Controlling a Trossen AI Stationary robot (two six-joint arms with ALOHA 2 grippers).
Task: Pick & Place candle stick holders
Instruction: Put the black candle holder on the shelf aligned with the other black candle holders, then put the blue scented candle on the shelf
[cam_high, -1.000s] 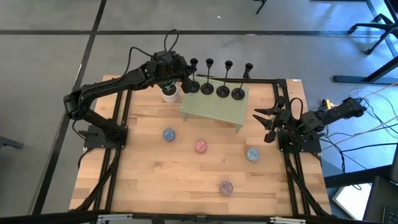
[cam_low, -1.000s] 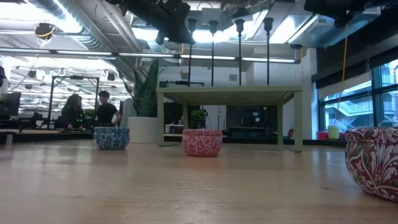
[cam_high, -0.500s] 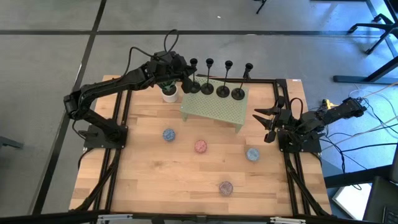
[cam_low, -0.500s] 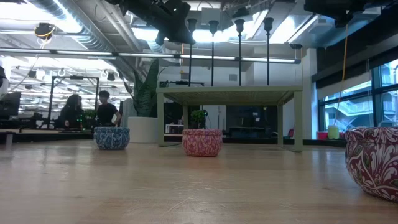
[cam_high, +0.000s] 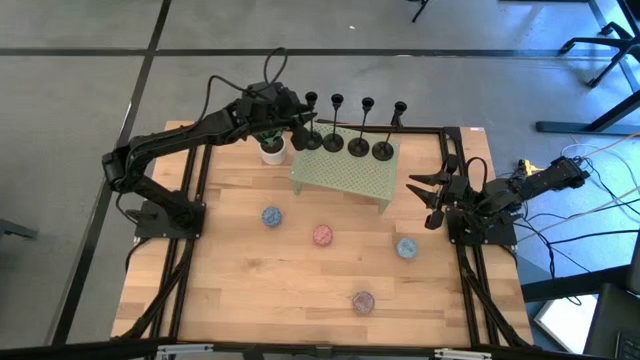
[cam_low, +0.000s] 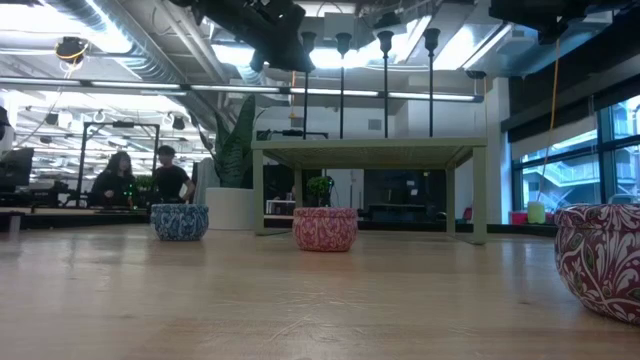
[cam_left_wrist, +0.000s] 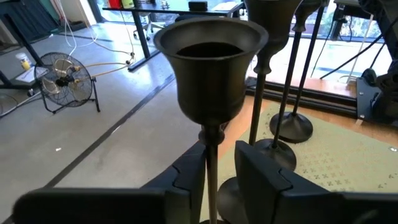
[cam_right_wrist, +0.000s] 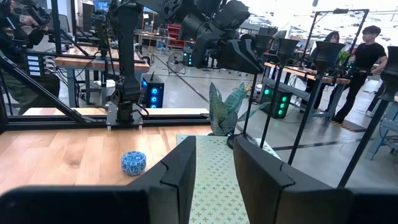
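Observation:
Several black candle stick holders (cam_high: 345, 146) stand in a row on a small green stand (cam_high: 345, 178) at the table's far side, each upright on its round base. My left gripper (cam_high: 300, 134) is at the leftmost holder (cam_left_wrist: 211, 68). Its fingers are open on either side of the thin stem, just under the cup. My right gripper (cam_high: 428, 197) waits open near the table's right edge, with nothing between its fingers (cam_right_wrist: 214, 180). My left gripper reaches in level from the table's left side, fingers across the leftmost holder's stem (cam_left_wrist: 211, 169). The stem stands close against one finger (cam_left_wrist: 189, 177), with a gap to the other. I cannot tell whether that finger touches it. The holder stands upright on the stand.
Several small round patterned tins lie on the wooden table: blue (cam_high: 271, 216), pink (cam_high: 322, 235), another blue (cam_high: 405, 248) and purple (cam_high: 363, 301). A white pot with a plant (cam_high: 272, 150) stands left of the stand. People (cam_low: 140, 180) work in the room behind.

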